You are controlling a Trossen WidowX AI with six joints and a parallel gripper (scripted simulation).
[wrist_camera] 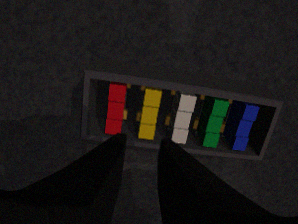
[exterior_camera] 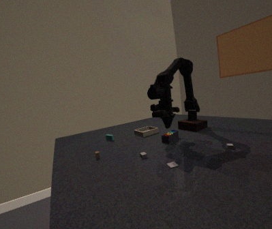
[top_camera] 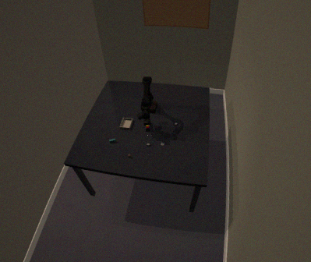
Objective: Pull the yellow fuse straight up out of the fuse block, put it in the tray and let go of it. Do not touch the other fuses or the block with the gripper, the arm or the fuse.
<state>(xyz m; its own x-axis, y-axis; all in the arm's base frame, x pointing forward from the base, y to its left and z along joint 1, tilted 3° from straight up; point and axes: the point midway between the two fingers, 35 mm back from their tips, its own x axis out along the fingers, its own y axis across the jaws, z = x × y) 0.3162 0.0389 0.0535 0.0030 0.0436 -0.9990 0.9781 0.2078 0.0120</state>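
One dark table [top_camera: 97, 156], one arm, one tray [top_camera: 126, 123] left of centre, one fuse block [wrist_camera: 93, 106] mid-frame, five fuses seated, yellow fuse [wrist_camera: 149, 115] second from left, gripper [wrist_camera: 140, 145] hovered above, narrowly parted, gripping nothing, small objects scattered around.

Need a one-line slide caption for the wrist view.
Claw empty, poised above the fuse block, gap lined up near the yellow fuse, all five fuses seated.
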